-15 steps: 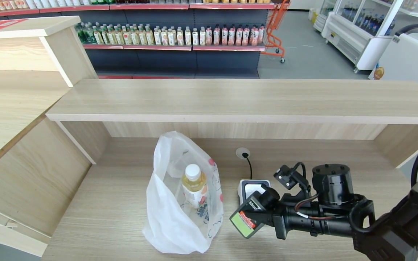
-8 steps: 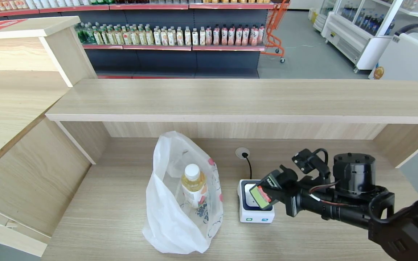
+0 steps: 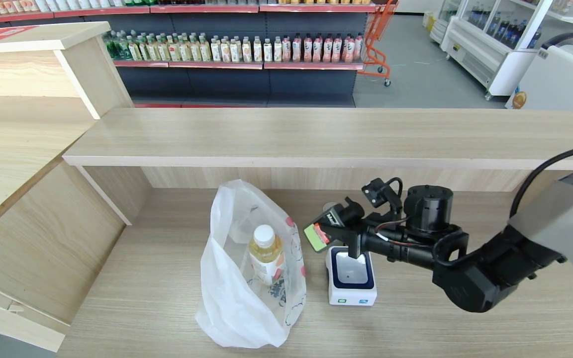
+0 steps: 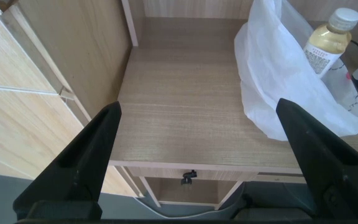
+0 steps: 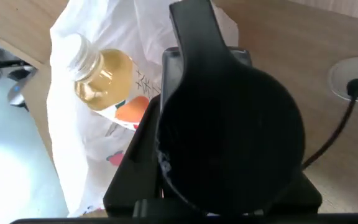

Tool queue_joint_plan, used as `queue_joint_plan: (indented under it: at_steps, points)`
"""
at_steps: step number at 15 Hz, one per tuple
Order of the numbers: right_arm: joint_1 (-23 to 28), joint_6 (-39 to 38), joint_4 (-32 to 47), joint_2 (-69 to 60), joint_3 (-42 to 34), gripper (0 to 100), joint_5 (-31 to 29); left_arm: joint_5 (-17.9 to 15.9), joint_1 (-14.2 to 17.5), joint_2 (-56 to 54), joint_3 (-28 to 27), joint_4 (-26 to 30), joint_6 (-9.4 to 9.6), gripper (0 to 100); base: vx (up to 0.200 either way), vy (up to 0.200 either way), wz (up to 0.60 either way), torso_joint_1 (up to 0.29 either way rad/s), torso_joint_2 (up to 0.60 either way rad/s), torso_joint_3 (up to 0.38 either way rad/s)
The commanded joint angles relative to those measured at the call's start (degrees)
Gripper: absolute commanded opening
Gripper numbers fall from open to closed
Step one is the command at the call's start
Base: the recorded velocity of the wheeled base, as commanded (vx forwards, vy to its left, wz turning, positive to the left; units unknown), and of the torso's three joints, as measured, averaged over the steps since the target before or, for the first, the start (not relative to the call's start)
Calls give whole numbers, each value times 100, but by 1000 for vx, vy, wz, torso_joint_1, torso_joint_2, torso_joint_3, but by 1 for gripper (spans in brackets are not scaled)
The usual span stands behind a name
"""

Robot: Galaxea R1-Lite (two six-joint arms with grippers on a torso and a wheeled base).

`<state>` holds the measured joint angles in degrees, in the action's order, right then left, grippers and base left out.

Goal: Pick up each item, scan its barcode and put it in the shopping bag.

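Your right gripper (image 3: 338, 224) is clamped on the small flat dark packet with the green and red label (image 3: 318, 235). It holds the packet in the air over the rear edge of the white barcode scanner with the dark glass window (image 3: 351, 278). The white translucent plastic shopping bag (image 3: 232, 303) stands just beside the packet on the robot's left, mouth open upward, with a white-capped bottle of yellow tea (image 3: 265, 256) upright inside. So the drop lies leftward from the jaws and a little down. The packet's long axis slants down toward the bag, and I judge it must clear the rim before release. The right arm is plainly nearer; your left gripper (image 4: 197, 109) hangs spread wide and empty over the pale wooden counter (image 4: 185, 74) on the bag's other side
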<state>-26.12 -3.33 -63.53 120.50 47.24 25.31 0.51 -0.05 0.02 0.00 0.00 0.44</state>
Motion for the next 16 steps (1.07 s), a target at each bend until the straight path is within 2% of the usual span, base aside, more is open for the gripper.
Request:
queue_joint_plan:
  at_steps: [1,5,10,12,16]
  points:
    - [81,-159,24,746,602,0,132,2,5,-2,0,0,0,100,0,0,0,0,0,0]
    - [20,-300,297,1458,1648,0,159,2,-4,-2,0,0,0,100,0,0,0,0,0,0]
    - [-174,-502,736,1740,2466,0,185,2,5,-2,0,0,0,100,0,0,0,0,0,0]
    - [-235,-731,903,1792,2852,0,414,2,-4,-2,0,0,0,100,0,0,0,0,0,0]
    - [-367,-880,1035,1775,3054,0,519,2,5,-2,0,0,0,100,0,0,0,0,0,0]
